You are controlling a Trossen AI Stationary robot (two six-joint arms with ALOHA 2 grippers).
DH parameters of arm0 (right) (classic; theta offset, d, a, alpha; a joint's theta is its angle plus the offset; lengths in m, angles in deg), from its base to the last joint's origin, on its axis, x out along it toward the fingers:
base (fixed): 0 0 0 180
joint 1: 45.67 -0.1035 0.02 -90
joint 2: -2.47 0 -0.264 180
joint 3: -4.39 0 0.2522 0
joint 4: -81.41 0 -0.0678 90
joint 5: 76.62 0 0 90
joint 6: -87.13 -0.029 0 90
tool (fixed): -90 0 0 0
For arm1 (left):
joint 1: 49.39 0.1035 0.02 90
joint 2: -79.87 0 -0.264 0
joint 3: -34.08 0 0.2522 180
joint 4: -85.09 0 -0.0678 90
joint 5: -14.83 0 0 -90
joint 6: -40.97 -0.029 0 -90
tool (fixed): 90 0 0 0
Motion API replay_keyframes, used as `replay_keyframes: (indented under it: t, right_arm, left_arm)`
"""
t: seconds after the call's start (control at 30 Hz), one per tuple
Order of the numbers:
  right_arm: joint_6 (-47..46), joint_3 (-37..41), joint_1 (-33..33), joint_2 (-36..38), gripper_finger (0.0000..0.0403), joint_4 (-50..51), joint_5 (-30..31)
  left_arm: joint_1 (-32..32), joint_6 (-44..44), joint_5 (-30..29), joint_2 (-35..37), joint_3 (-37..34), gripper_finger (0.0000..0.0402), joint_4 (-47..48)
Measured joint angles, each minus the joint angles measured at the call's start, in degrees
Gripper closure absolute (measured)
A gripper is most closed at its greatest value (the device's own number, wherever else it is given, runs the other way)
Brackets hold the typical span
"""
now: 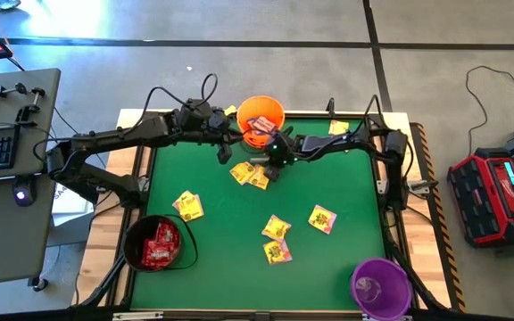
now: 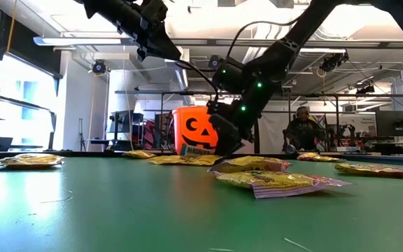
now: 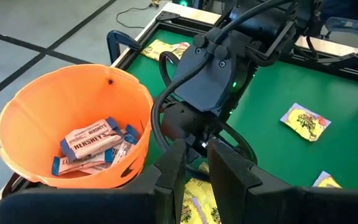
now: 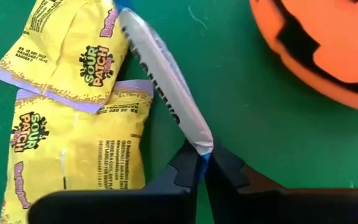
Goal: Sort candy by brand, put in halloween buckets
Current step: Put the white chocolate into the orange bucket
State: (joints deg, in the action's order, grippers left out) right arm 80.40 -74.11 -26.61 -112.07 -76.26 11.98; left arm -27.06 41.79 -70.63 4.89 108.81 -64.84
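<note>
Right claw [image 4: 202, 163] is down on the green worktop [image 1: 346, 259] just beside the orange bucket [image 1: 261, 114], fingers pinched shut on the end of a white-and-blue bar [image 4: 166, 93]. The bar is tipped up on its long edge, touching two yellow packets [image 4: 67, 112] — an end grip probably avoids dragging those along.

Left claw [image 3: 194, 171] hovers above the orange bucket's near side, nothing held, fingers nearly together; looks parked out of the right arm's way.

The orange bucket already holds white-and-blue bars [image 3: 92, 140], so that's this bar's brand bin — judging by that, a short lift and drop over the rim is next.

Red packets sit in the black bucket [image 1: 156, 242] at the near-left corner. The purple bucket [image 1: 380, 285] at the near-right corner looks empty. More yellow packets [image 1: 277, 227] lie scattered mid-worktop, probably meant for purple.
</note>
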Motion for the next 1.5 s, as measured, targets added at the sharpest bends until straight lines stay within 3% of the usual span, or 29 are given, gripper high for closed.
replay_keyframes:
  t: [0.47, 0.8, 1.03, 1.23, 1.5]
  right_arm:
    - [-0.95, -2.29, -3.06, 10.23, 0.0402, 9.68, -1.16]
    - [-7.65, -3.07, -3.10, 17.35, 0.0403, 5.60, 2.91]
    - [-10.04, -9.96, -0.73, 17.08, 0.0403, 5.85, 8.68]
    - [-11.18, -17.98, 3.30, 14.71, 0.0403, 14.65, 12.96]
    - [-11.05, -30.45, 7.11, 5.66, 0.0403, 27.28, 8.90]
  left_arm:
    - [1.46, -1.37, -2.36, 3.44, -0.02, 0.0350, 0.00]
    - [3.98, 0.00, -2.27, 9.65, -0.02, 0.0366, 0.18]
    - [3.95, 0.44, -2.12, 9.92, -0.02, 0.0367, 0.46]
    - [3.91, 0.64, -2.14, 9.92, -0.02, 0.0367, 0.59]
    - [3.76, 1.07, -1.99, 9.90, -0.02, 0.0367, 0.60]
